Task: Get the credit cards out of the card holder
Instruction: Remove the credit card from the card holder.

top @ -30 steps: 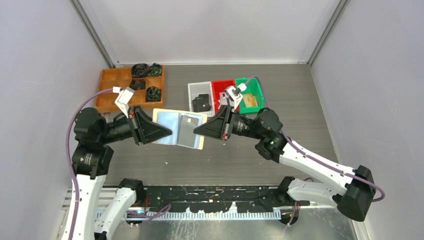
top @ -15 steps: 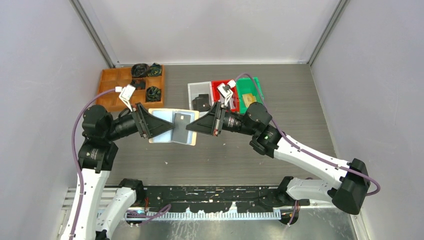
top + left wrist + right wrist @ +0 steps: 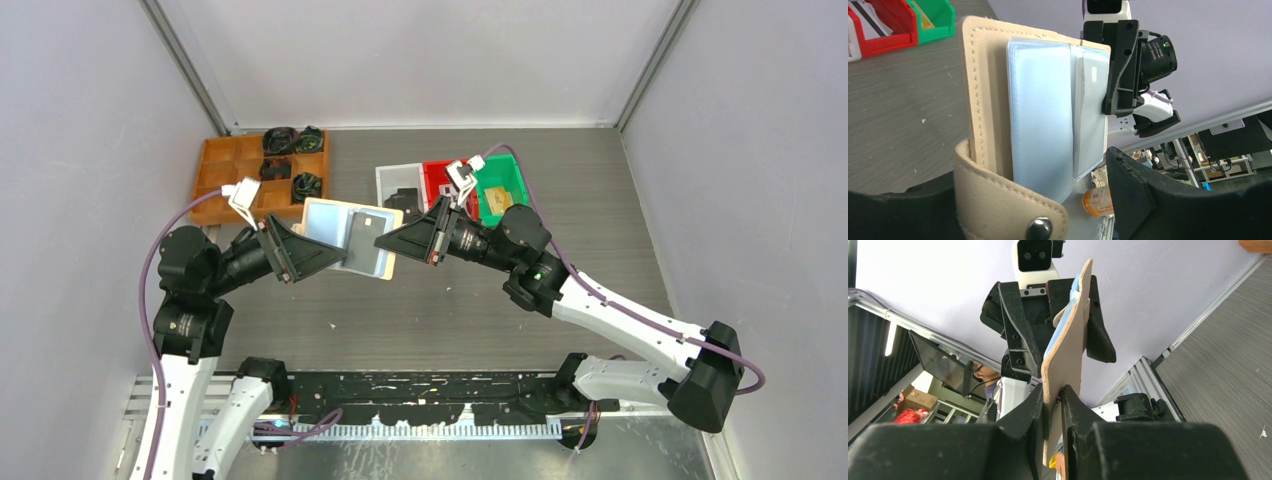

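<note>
Card holder (image 3: 328, 225) aloft, tight in jaws of right gripper (image 3: 382, 247), jaws of left gripper (image 3: 338, 262) spread around its other edge.

Seen from my remote desk through the overhead camera: a dark grey, wood-grained table (image 3: 600, 220). At its far left I see an orange-brown wooden tray (image 3: 213, 168), divided into compartments and lying flat on the surface. To the tray's right, and apart from it, three small bins stand in a row along the far side, each just beside the next: a white bin (image 3: 384, 178), a red bin (image 3: 433, 168) and a green bin (image 3: 510, 185). My left wrist camera picks up a few pale specks (image 3: 923, 120) on the bare tabletop.
</note>
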Controlling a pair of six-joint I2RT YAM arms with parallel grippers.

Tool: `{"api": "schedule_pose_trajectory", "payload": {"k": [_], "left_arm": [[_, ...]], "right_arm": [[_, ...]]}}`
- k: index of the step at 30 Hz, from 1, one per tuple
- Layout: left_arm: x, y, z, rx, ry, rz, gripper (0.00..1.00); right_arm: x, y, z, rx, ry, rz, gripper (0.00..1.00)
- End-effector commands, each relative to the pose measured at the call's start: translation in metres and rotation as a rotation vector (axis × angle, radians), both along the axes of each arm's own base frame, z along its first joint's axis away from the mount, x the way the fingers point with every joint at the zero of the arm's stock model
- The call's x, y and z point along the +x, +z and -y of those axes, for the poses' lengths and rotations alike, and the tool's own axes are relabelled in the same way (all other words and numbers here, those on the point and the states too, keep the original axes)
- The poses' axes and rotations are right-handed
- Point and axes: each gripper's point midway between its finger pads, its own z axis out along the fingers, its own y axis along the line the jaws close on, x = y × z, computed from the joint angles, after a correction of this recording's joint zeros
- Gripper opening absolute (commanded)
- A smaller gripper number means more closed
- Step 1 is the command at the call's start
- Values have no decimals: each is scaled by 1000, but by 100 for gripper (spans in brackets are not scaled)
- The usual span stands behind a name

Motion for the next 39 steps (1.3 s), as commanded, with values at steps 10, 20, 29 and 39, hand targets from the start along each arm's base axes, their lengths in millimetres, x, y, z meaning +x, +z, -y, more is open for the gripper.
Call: {"api": "schedule_pose_trajectory", "payload": {"k": [10,20,29,39], "left_arm": [[-6,1,-1,8,-9,88,14],[-8,4,0,-7,-24,72,0],[-14,12,3,-22,-66,85,0],[-12,15,4,-27,-72,87,0]], "right_arm": [[-11,39,7,83,19,75,2],[-21,37,15,88,37,90,18],[-27,37,16,109,68,92,27],[-30,37,19,111,76,94,26]]}}
